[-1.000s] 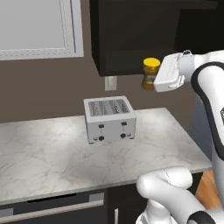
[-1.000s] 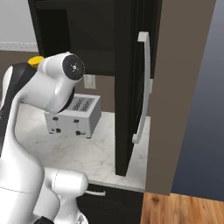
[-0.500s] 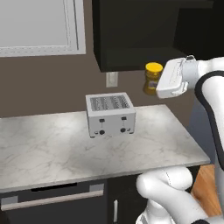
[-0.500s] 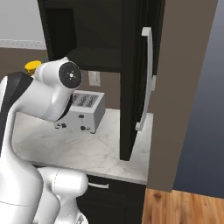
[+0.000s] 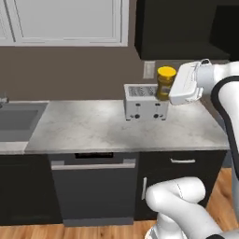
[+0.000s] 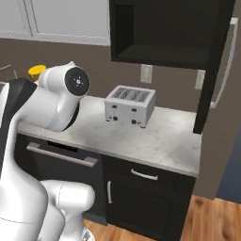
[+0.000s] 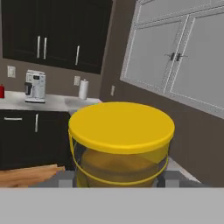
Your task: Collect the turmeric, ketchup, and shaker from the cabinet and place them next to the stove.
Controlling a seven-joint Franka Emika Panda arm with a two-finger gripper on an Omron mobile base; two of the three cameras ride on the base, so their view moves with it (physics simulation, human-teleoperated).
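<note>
Left base view: toaster (image 5: 145,101) stands just behind turmeric (image 5: 165,83).

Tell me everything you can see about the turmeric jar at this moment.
The turmeric is a small jar with a see-through amber body and a wider, flat, bright yellow cap; it looks like plastic or glass. In the hand view dark yellow powder fills its lower part. It stands upright, capped, in the air in front of the marble counter, in front of the silver toaster in the left base view. The gripper is shut on the jar's body. Nothing else touches it.
</note>
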